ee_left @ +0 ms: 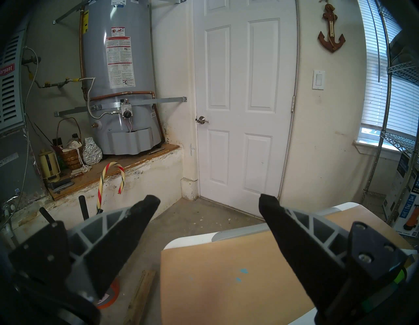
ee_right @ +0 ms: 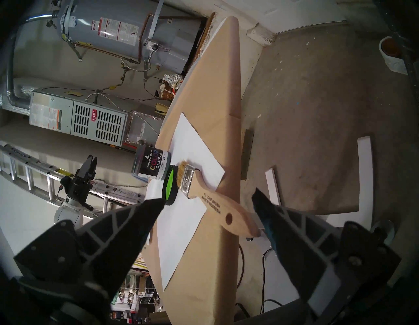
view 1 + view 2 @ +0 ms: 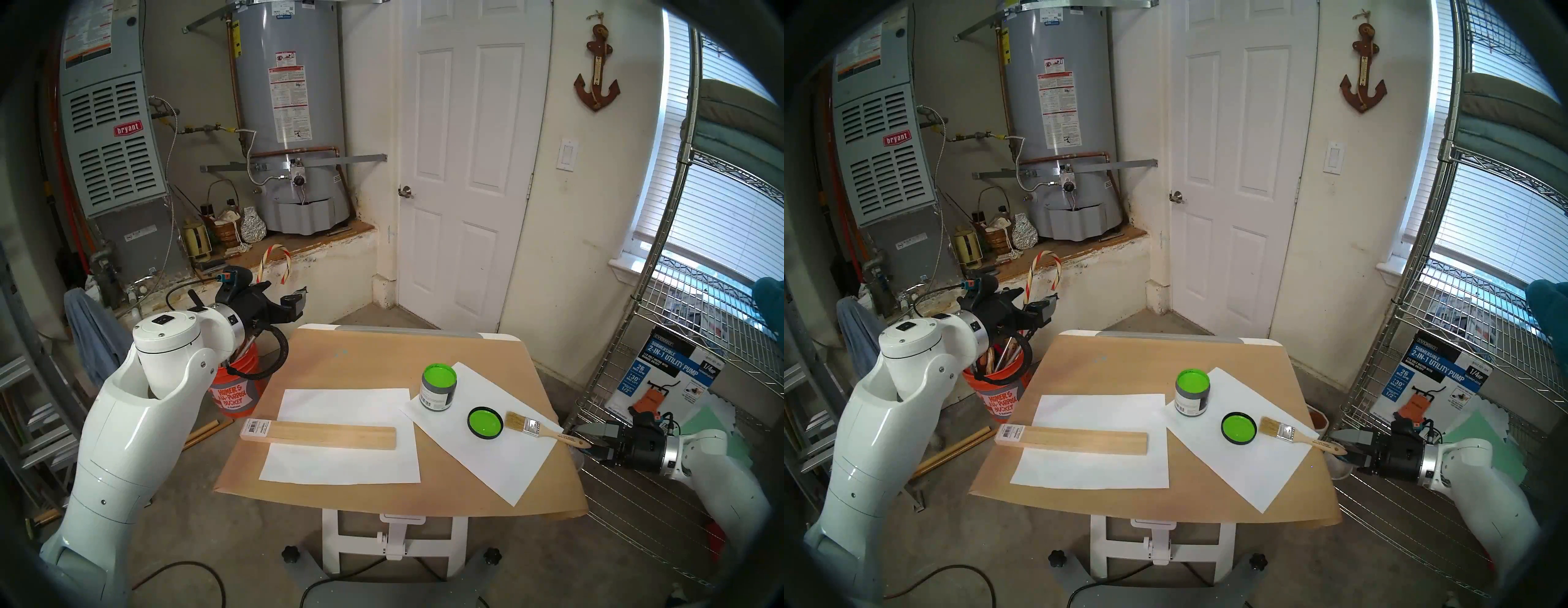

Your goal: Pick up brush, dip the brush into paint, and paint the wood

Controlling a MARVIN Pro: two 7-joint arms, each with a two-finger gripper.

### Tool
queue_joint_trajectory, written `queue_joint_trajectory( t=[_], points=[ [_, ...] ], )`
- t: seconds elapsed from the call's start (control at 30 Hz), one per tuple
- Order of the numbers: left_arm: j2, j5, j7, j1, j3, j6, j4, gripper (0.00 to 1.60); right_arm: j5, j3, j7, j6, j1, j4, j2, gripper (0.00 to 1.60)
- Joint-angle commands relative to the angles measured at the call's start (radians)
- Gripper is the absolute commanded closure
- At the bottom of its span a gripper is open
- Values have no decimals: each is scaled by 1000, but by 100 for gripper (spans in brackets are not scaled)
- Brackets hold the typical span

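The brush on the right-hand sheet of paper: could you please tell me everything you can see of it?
The brush is a small flat chip brush with a pale wooden handle bearing black print and a hanging hole, a silver metal ferrule, and clean tan bristles. It lies flat and diagonal on the white paper, bristles beside the green-coated lid; whether they touch is unclear. Its handle end juts past the table edge, between the fingers of the open right gripper, not yet gripped.

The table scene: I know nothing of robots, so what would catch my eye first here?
Probably the bright green paint in the open jar and on its lid, on the table's right half. Beside the lid lies the brush, its handle end between the open right gripper fingers. The bare wood lies left.
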Motion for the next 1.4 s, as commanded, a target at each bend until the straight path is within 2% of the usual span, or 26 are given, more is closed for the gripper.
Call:
queue_joint_trajectory(
  t=[0.0, 0.07, 0.2, 0.27, 0.3, 0.33, 0.57, 0.63, 0.67, 0.9, 1.03, 1.07, 1.17, 1.23, 1.37],
  points=[
    [2, -2, 0, -9, -9, -3, -17, 0, -1, -2, -6, 12, 20, -4, 3, 25],
    [2, -2, 0, -9, -9, -3, -17, 0, -2, -3, -7, 13, 21, -3, 2, 23],
    [2, -2, 0, -9, -9, -3, -17, 0, -5, -4, -6, 14, 24, -1, 1, 31],
    [2, -2, 0, -9, -9, -3, -17, 0, -7, -4, -6, 14, 25, 0, 0, 37],
    [2, -2, 0, -9, -9, -3, -17, 0, -7, -4, -6, 14, 25, 0, -1, 49],
    [2, -2, 0, -9, -9, -3, -17, 0, -7, -4, -6, 14, 25, 1, -2, 51],
    [2, -2, 0, -9, -9, -3, -17, 0, -11, -4, -5, 18, 26, 4, -4, 55],
    [2, -2, 0, -9, -9, -3, -17, 0, -12, -4, -5, 18, 27, 4, -4, 63],
    [2, -2, 0, -9, -9, -3, -17, 0, -13, -4, -5, 18, 27, 4, -4, 73],
    [2, -2, 0, -9, -9, -3, -17, 0, -16, -5, -6, 19, 29, 5, -6, 68],
    [2, -2, 0, -9, -9, -3, -17, 0, -20, -8, -4, 17, 32, 8, -7, 73],
    [2, -2, 0, -9, -9, -3, -17, 0, -21, -8, -3, 16, 32, 9, -8, 83],
    [2, -2, 0, -9, -9, -3, -17, 0, -24, -12, 0, 15, 36, 15, -9, 92],
    [2, -2, 0, -9, -9, -3, -17, 0, -26, -14, 4, 12, 39, 18, -9, 92],
    [2, -2, 0, -9, -9, -3, -17, 0, -31, -18, 13, 1, 42, 25, -9, 110]
  ],
)
